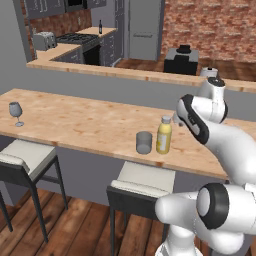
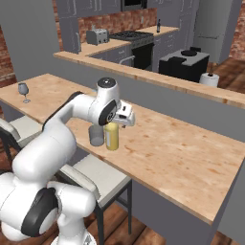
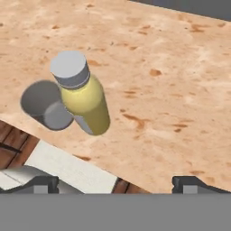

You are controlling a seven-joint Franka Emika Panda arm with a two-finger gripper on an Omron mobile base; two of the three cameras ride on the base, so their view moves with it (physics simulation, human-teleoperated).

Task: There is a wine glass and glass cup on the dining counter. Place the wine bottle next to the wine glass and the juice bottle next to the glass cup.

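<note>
The yellow juice bottle [image 1: 163, 135] [image 2: 112, 135] [image 3: 83, 97] stands upright on the dining counter [image 1: 90, 120] [image 2: 182, 153] [image 3: 171, 67], touching or nearly touching the grey glass cup [image 1: 144, 143] [image 2: 96, 135] [image 3: 45, 106] on its left. My gripper [image 2: 125, 118] [image 3: 119, 185] hovers open just above and beside the bottle's cap, holding nothing. The wine glass [image 1: 16, 112] [image 2: 23, 91] stands at the counter's far left end. The dark wine bottle [image 1: 100, 26] [image 2: 158, 25] is far back on the kitchen counter.
Two stools [image 1: 142, 182] [image 1: 25, 155] [image 2: 95, 174] are tucked under the counter's near edge. Behind it runs a raised wooden ledge [image 1: 125, 74]. Beyond are a toaster [image 1: 44, 40], a stove [image 1: 80, 39], a black appliance [image 1: 181, 60] and a paper roll [image 2: 209, 79].
</note>
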